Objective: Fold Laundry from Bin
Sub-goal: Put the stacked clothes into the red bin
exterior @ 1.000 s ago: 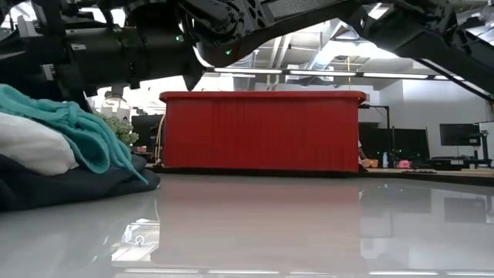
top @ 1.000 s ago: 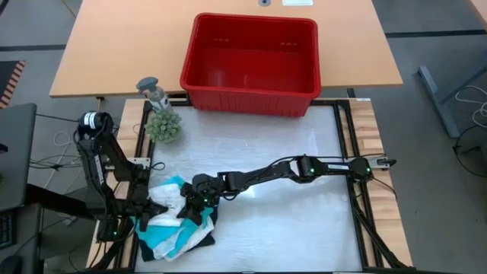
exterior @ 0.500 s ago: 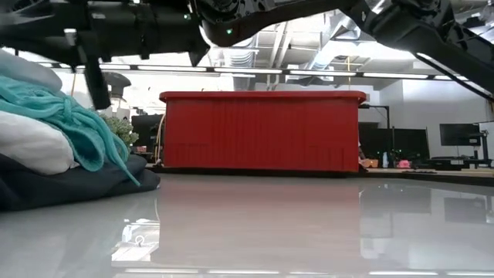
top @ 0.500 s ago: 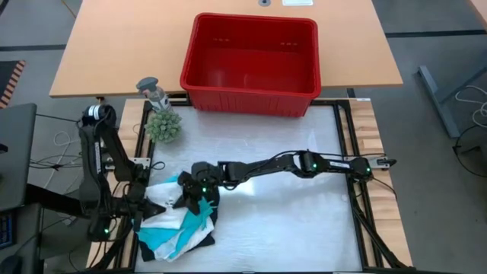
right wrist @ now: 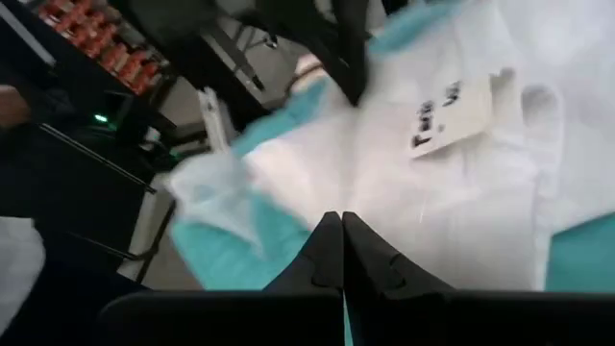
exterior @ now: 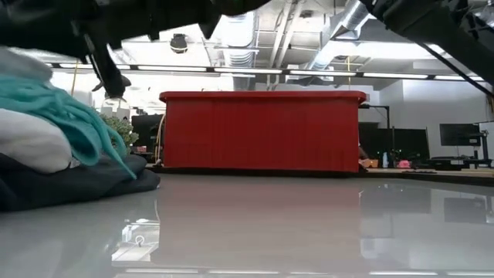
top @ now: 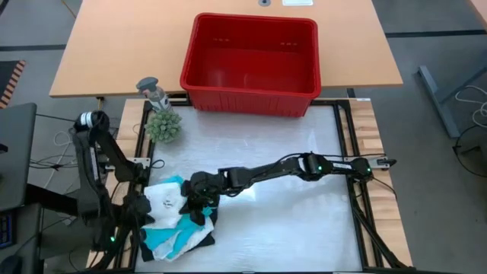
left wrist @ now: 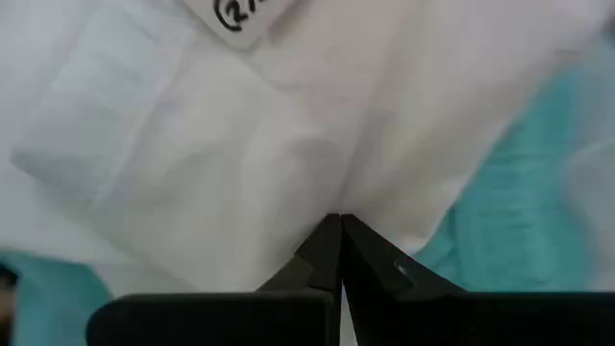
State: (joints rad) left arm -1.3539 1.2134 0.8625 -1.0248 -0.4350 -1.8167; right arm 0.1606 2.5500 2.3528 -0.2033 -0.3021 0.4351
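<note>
The laundry lies in a pile at the table's near left: a black garment [exterior: 73, 187] at the bottom, teal cloth [top: 158, 237] over it, and a white garment [top: 169, 199] with a printed label on top. My left gripper [top: 148, 207] is shut on the white garment's left side. My right gripper [top: 192, 204] is shut on its right side, reaching in from the table's right. The white garment is raised between them above the pile. The red bin [top: 251, 57] stands at the far edge with no cloth showing inside. My left gripper pinches the white garment [left wrist: 327, 183] between its two fingertips, coming steeply from above; edge or fold, I cannot tell. The cloth spreads away from the fingers, its label [left wrist: 240, 17] beyond them. My right gripper pinches the white garment [right wrist: 332, 187] between its fingertips, slanting down from the table's right. The cloth runs from it toward the left gripper's fingers [right wrist: 351, 58], with the label [right wrist: 452, 111] in between.
A small green plant [top: 163, 125] and a grey-topped bottle [top: 154, 91] stand at the far left, beside the bin. The white tabletop [top: 289, 228] stretches bare right of the pile and between the pile and the bin.
Both grippers have risen, still shut, drawing the white garment up off the pile. My left gripper has also turned at the wrist and drifted toward the near edge. The teal and black cloth stay on the table.
</note>
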